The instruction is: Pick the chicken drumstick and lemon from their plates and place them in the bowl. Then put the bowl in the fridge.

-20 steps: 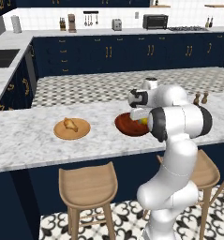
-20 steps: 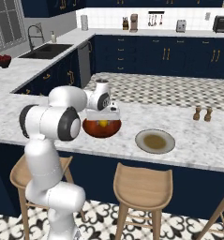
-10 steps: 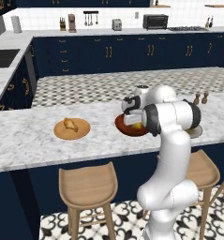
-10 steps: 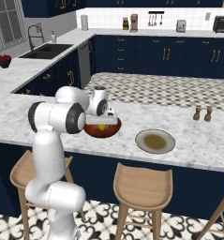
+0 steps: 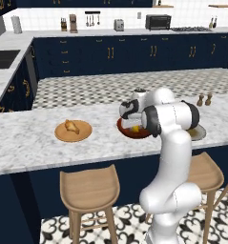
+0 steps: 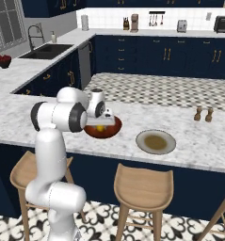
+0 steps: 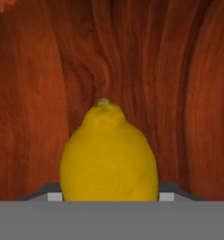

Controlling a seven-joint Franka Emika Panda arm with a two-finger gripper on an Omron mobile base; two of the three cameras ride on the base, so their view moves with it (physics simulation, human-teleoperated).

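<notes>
On the marble island, your gripper (image 6: 104, 123) sits low over the bowl (image 6: 103, 131) with the lemon (image 7: 108, 154) between its jaws.

You have one lemon, and in the hand view it sits between the two dark finger tips (image 7: 56, 196) against the bowl's red wood interior; whether the jaws are pressing on it or standing just off it, you cannot tell. One chicken drumstick (image 5: 71, 127) lies on the tan wooden plate (image 5: 73, 131), well to the left of the bowl in the left base view. Count two plates: that one, and the grey-beige plate (image 6: 155, 142) just beside the bowl. Two small shakers (image 6: 203, 114) stand farther along the counter, and three wooden stools (image 6: 143, 180) line its near edge.
</notes>
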